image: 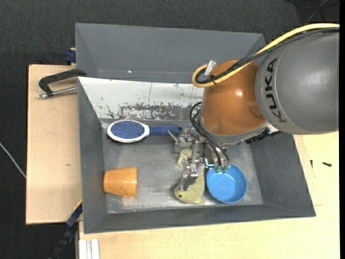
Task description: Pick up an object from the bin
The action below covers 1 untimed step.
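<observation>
My gripper (190, 166) hangs low in the right half of the bin, under the arm's orange cover. Its lower end comes down onto an olive-yellow flat thing (194, 195) that lies near the bin's front wall. A round blue bowl (228, 186) sits just right of the gripper, touching the olive thing, and its upper left rim is hidden by the gripper. Whether anything is held cannot be made out.
A blue and white oval hairbrush (128, 130) lies at the back left, its blue handle pointing toward the gripper. An orange cup (121, 181) lies on its side at the front left. The arm covers the bin's back right.
</observation>
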Motion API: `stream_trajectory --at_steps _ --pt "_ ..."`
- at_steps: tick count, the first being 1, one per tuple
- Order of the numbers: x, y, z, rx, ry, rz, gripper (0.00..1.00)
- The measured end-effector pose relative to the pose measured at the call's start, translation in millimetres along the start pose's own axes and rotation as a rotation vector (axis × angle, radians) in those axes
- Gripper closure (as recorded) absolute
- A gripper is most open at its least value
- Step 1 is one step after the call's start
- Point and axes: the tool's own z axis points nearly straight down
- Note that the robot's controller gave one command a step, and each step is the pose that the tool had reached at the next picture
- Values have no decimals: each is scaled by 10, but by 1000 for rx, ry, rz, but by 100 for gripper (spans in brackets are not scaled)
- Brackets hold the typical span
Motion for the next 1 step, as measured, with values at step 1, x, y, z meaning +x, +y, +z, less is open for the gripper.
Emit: stream_trajectory --at_steps 1 --pt "-268 -362 809 -4 -8 -157 0"
